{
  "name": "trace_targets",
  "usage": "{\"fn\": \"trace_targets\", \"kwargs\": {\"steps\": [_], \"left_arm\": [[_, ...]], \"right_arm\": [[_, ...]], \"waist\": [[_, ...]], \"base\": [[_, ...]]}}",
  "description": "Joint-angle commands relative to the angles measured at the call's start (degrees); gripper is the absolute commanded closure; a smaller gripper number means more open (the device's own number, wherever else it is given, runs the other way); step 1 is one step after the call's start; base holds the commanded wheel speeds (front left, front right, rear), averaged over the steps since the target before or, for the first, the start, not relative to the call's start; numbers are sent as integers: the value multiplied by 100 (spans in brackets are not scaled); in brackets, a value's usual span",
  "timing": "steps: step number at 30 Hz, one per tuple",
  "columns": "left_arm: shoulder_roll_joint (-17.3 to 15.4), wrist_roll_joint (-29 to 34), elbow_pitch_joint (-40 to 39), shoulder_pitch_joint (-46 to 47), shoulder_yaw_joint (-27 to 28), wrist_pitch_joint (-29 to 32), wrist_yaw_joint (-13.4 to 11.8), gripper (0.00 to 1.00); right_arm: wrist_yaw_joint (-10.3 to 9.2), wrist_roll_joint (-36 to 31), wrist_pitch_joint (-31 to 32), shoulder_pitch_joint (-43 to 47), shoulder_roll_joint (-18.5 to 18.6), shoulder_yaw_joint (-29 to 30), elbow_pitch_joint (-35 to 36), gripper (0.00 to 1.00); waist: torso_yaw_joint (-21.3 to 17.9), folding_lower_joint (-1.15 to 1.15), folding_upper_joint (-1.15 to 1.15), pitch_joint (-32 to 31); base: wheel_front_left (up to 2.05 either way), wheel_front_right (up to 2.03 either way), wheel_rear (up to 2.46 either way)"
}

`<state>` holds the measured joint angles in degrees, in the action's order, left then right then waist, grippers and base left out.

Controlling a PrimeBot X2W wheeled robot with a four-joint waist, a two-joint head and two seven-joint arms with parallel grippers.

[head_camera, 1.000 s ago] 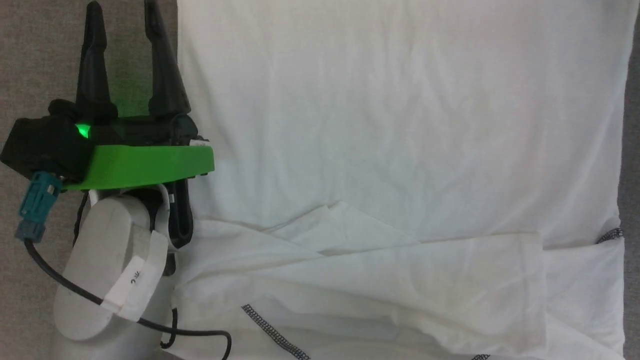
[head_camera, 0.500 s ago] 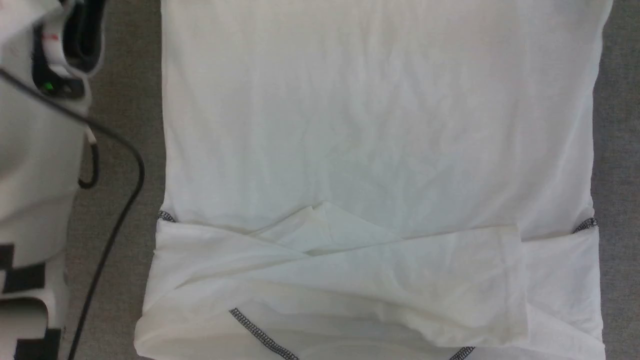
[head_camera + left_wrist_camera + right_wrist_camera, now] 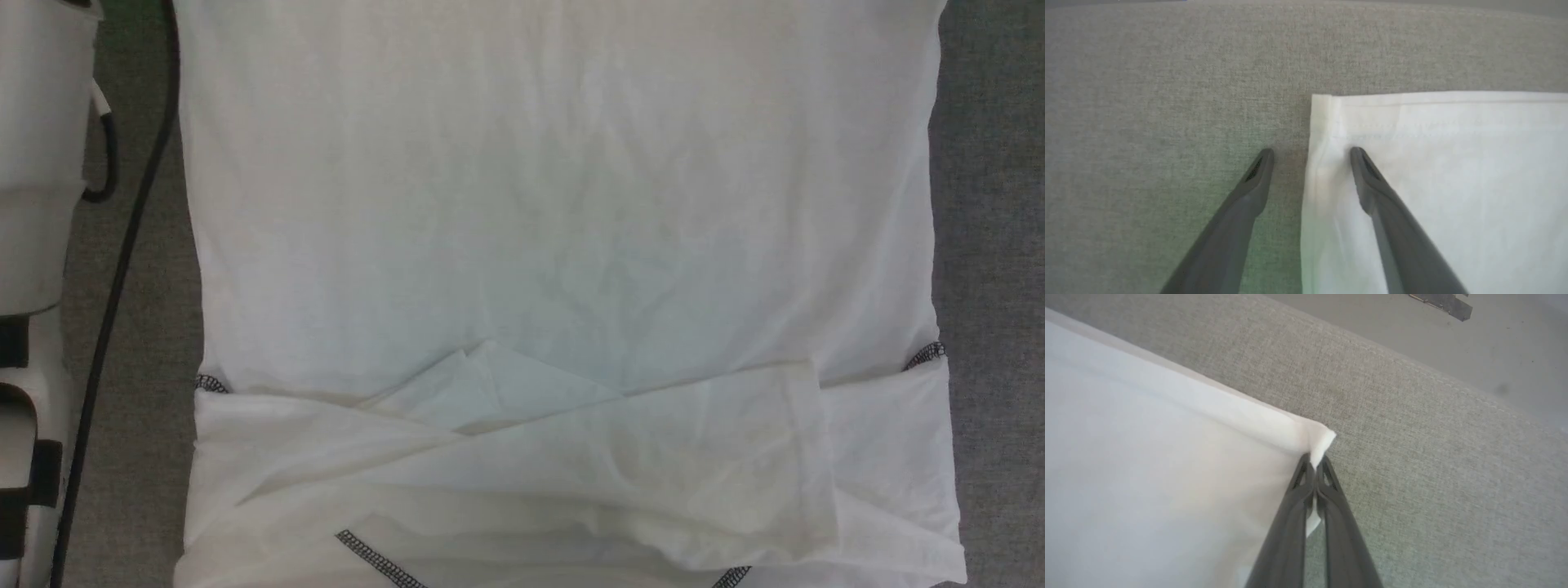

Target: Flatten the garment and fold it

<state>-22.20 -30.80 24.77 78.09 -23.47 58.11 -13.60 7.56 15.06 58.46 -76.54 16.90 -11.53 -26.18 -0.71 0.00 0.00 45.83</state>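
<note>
Head view first: what is there, going from the left? asks one.

At the left edge there is a pale forearm (image 3: 37, 163) and a black cable (image 3: 122, 245), says the other. Then the garment (image 3: 555, 204) lies flat on the grey cloth top (image 3: 988, 245), from near the arm to the right. Its sleeves (image 3: 653, 441) are folded across the lower part of the frame.

And the left gripper (image 3: 1311, 153)?

In the left wrist view its fingers stand wide apart. One is over grey cloth at the left, and one is over the white corner (image 3: 1331, 110) in the middle. It holds nothing.

The right gripper (image 3: 1315, 459)?

In the right wrist view it is pinched tight on the other corner (image 3: 1323, 439), in the middle of the frame.

So which step is it?

It looks like taking both corners to start the fold. Next, the left fingers likely must close on the edge. Then both arms should lift together, or the cloth may go crooked.
</note>
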Motion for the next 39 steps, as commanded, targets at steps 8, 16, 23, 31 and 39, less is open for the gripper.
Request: {"fn": "trace_targets", "kwargs": {"steps": [8, 16, 23, 31, 39], "left_arm": [[-71, -256, -391, -441, 319, -118, -350, 100], [-156, 187, -734, -173, 592, -1968, -327, 100], [-100, 305, -435, 82, 630, -3254, 62, 100], [67, -105, -97, -568, 592, -3997, 757, 100], [-108, -601, -554, -2069, 787, -4505, 1177, 100]], "right_arm": [[-8, 181, -251, -168, 107, -115, 44, 100], [-8, -43, -916, -408, 42, 167, -73, 100], [-8, -455, -1824, -652, -20, 580, -328, 100], [-8, -169, -2322, -191, -32, 467, -665, 100], [-8, 1081, -2557, 1330, 60, 233, -128, 100]], "waist": [[-18, 0, 0, 136], [48, 0, 0, -35], [139, 0, 0, -446], [205, 0, 0, -1317], [109, 0, 0, -2335]], "base": [[0, 0, 0], [0, 0, 0], [0, 0, 0], [0, 0, 0], [0, 0, 0]]}}
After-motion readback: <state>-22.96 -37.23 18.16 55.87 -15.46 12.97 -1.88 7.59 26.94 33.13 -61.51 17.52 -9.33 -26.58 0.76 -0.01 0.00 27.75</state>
